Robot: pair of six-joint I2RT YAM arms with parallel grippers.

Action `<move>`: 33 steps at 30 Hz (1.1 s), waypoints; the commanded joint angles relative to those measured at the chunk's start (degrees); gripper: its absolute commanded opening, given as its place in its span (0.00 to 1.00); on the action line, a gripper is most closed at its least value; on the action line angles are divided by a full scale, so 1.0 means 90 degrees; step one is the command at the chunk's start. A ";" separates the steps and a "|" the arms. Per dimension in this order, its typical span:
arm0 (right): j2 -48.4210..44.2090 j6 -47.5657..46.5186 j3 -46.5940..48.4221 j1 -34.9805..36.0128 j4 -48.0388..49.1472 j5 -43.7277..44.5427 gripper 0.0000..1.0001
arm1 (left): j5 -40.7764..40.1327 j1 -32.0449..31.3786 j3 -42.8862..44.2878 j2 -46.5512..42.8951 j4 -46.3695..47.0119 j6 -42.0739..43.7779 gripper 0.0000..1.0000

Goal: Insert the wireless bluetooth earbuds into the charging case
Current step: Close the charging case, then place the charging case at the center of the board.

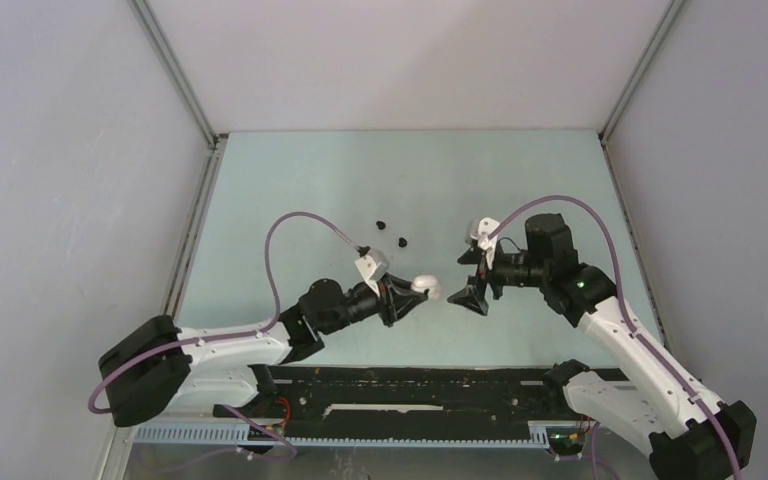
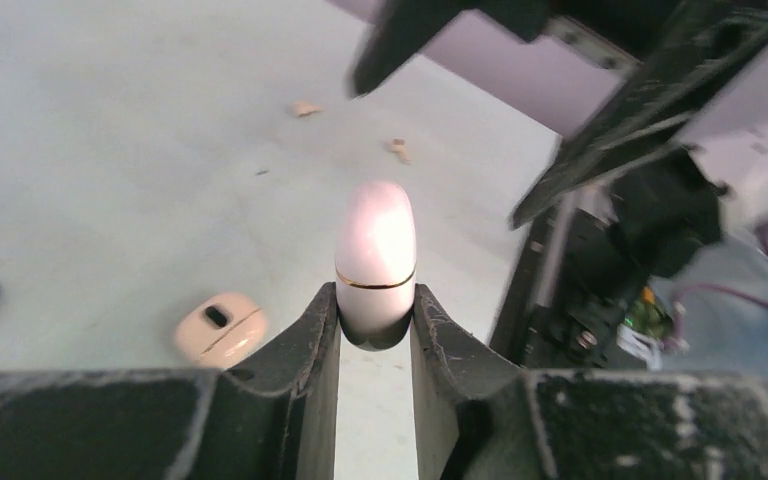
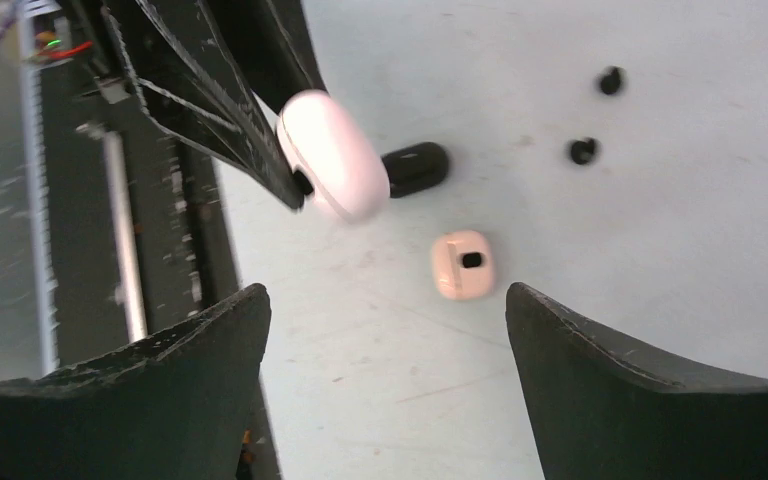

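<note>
Mid-air, left tool (image 2: 375, 322) clamping charging case (image 2: 375, 235)

Top external view: a fixed camera above and behind the arm bases, looking down and forward over the pale table (image 1: 360, 170), far enough back to take in both arms. Left wrist view: close behind the left gripper (image 2: 375, 300), facing low across the table toward the right arm. Right wrist view: looks obliquely down between the spread fingers of the right gripper (image 3: 385, 292), near the surface. All three share the white charging case (image 1: 426, 287); both wrist views share the cream case (image 3: 463, 263).
</note>
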 commanded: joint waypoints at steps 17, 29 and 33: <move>-0.0068 0.0632 -0.0070 -0.0498 0.0790 0.1417 0.90 | -0.1093 0.2259 0.0345 0.0934 -0.2086 -0.2835 0.08; -0.0039 0.0529 -0.0073 -0.0475 0.0722 0.1463 0.90 | -0.0311 0.2733 0.1232 0.1941 -0.3150 -0.3091 0.28; -0.0020 0.0518 -0.0070 -0.0474 0.0703 0.1476 0.90 | -0.0520 0.2790 0.1380 0.2077 -0.3611 -0.3013 0.32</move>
